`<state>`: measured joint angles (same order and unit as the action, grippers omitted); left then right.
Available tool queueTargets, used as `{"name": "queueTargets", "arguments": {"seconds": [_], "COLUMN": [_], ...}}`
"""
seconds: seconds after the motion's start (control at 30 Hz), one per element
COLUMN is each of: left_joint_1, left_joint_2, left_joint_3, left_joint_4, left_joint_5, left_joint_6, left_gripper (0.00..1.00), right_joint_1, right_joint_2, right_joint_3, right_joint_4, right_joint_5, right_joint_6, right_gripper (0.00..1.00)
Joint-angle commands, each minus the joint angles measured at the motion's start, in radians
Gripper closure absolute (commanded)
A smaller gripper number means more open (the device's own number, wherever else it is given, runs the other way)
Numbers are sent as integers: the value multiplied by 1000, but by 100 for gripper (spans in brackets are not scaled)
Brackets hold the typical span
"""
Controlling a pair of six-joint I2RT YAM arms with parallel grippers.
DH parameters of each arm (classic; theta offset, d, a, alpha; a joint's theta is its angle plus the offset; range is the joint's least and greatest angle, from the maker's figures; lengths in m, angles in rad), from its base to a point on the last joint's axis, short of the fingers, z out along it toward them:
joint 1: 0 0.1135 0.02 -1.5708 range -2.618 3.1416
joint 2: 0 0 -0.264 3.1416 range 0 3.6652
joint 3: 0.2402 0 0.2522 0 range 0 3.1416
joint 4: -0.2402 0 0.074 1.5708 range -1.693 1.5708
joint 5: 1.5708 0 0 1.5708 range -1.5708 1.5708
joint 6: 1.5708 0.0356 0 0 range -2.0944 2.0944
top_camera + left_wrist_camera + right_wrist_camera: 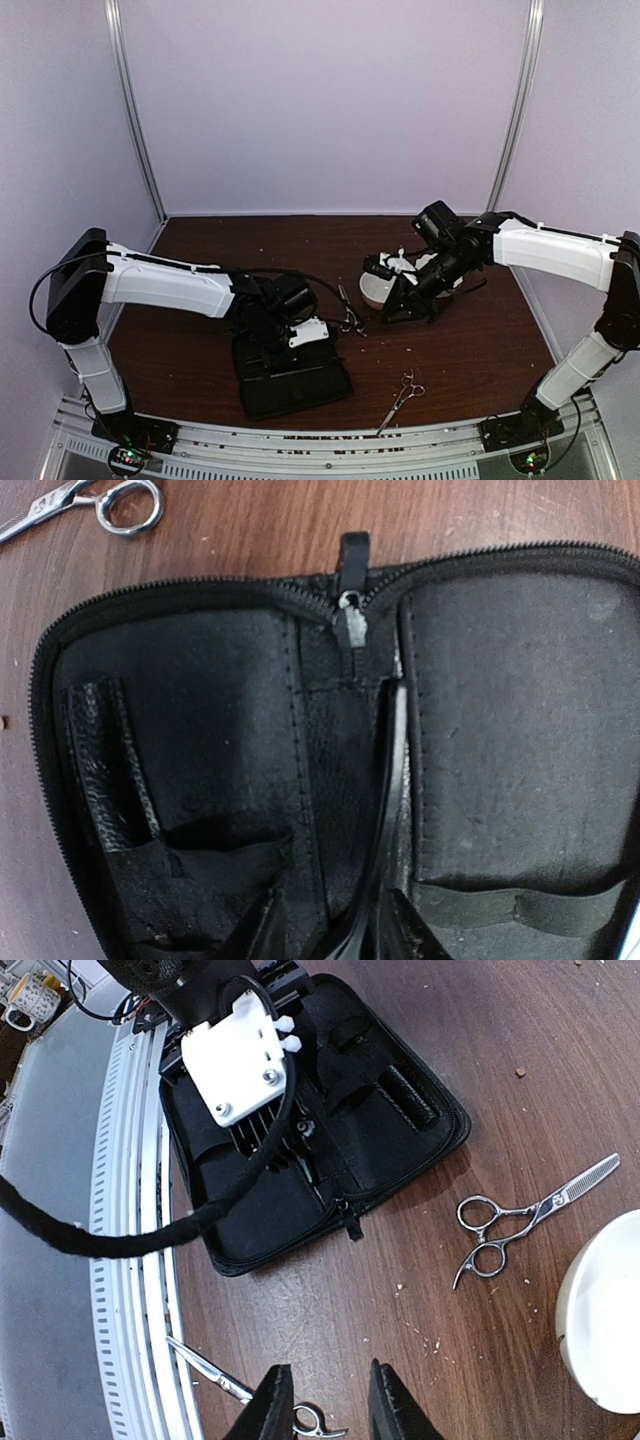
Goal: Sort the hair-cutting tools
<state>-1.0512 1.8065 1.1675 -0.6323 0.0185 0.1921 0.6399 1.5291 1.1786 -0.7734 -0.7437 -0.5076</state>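
Scissors [540, 1207] point away from case [380, 1140].

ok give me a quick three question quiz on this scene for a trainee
1. True or false: the black case lies zipped shut.
2. How many silver scissors lie on the table?
3. Which end effector hangs over the case? A left, B right, C neither.
Key: 1 false, it lies open. 2 two: one beside the case, the other near the front edge. 3 A, the left end effector.
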Motion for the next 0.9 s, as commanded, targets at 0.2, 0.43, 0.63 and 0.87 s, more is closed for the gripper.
{"name": "queueTargets", "arguments": {"seconds": [0.2,0.43,0.63,0.87], "left_joint_1": [-9,-16,-18,-18], "left_joint_2": [29,43,25,35], "left_joint_3": [10,7,17,5], "left_joint_4": [-2,-2,-4,-4], "left_joint_5": [-18,-29,-19,-22], "left_joint_6": [18,23,26,22], "left_gripper": [71,69,67,77], "right_joint_1": [-8,-8,-8,-8], "right_joint_2": [28,36,36,37], "right_joint_3": [-4,2,2,4], "right_joint_4": [14,7,6,4], "right_joint_5": [-18,-14,-8,-5], "right_joint_6": [15,12,9,7], "right_gripper": [72,72,72,72]}}
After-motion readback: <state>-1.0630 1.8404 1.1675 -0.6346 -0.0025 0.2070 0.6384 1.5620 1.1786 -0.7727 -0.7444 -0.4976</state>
